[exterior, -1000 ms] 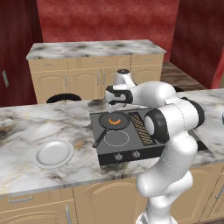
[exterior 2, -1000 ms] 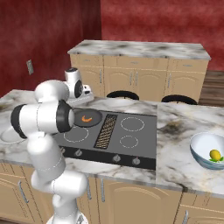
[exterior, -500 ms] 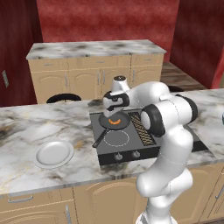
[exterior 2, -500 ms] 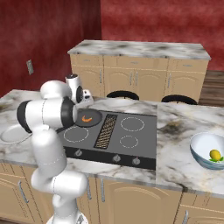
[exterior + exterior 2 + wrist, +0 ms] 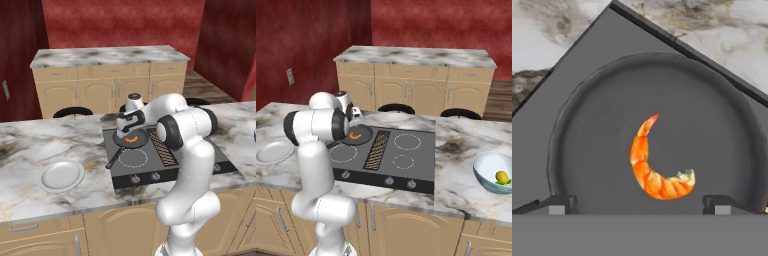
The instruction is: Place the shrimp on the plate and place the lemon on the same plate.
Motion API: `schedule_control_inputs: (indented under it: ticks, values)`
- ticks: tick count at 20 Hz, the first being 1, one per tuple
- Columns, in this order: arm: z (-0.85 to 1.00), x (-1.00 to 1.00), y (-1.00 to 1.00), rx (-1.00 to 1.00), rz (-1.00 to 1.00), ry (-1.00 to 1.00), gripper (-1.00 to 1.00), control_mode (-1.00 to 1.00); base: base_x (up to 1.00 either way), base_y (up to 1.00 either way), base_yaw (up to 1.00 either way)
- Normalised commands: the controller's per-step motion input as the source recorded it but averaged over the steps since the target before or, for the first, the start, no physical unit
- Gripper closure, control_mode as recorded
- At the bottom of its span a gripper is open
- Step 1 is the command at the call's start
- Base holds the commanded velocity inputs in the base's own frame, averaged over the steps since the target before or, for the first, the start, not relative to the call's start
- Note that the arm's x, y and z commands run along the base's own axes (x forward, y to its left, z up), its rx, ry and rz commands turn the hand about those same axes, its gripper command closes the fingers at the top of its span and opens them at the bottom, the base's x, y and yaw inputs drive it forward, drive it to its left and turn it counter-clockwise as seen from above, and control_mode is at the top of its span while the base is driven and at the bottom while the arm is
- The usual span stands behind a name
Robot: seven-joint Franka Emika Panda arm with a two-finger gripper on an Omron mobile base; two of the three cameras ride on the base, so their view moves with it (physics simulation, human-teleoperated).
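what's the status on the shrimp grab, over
White arm's two-finger tool open above the black frying pan. Orange-red curved shrimp lies loose in it. Nothing blocking. Round white-grey plate bare.

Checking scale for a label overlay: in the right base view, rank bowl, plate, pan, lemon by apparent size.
1. Bowl, though nearest the camera.
2. Plate and pan: too alike, both partly hidden.
3. Lemon.

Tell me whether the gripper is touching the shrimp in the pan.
Apart. In the hand view the two open fingertips stand wide on either side, with bare pan floor between each and the shrimp, which lies untouched.
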Motion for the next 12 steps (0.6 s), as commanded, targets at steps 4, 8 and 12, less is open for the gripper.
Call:
schedule_control_inputs:
  ticks: [4, 8, 12]
  values:
    - [-0.22, 0.15, 0.0, 0.0, 0.0, 0.0, -1.0, -1.0, 0.0, 0.0, 0.0]
    - [-0.23, 0.14, 0.03, 0.0, 0.0, 0.0, -1.0, -1.0, 0.0, 0.0, 0.0]
    - [-0.23, 0.14, 0.02, 0.0, 0.0, 0.0, -1.0, -1.0, 0.0, 0.0, 0.0]
